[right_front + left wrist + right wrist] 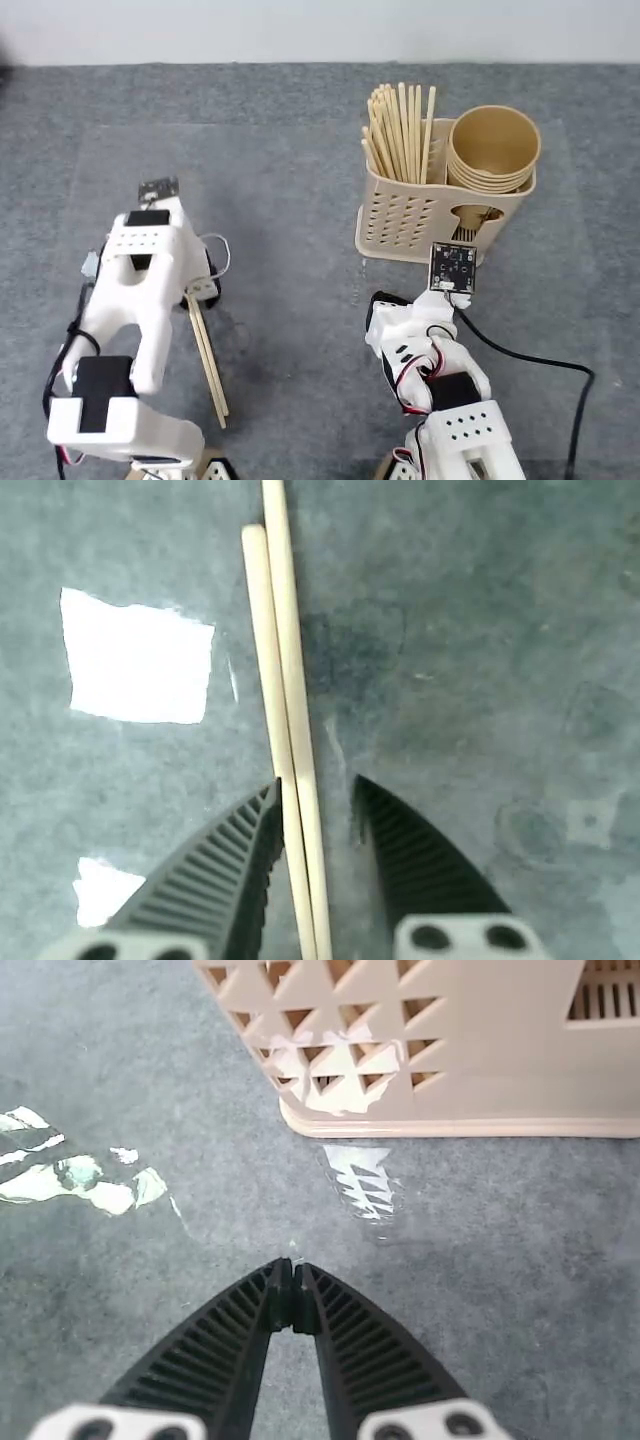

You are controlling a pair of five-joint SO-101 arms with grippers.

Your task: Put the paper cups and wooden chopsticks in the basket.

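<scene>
Two wooden chopsticks (285,680) lie side by side on the grey mat; in the high view the chopsticks (208,355) stick out from under the left arm toward the table's front. My left gripper (315,788) is open and low over them, with both sticks between its fingers, close against one finger (240,850). The beige basket (410,220) stands at the back right, holding a stack of paper cups (495,145) in one compartment and a bundle of chopsticks (400,130) in the other. My right gripper (292,1270) is shut and empty, just in front of the basket (480,1060).
The grey mat (290,200) covers the table, with open room between the two arms and behind the left arm. A black cable (530,358) trails from the right arm toward the front right. Bright reflections (135,658) lie on the mat.
</scene>
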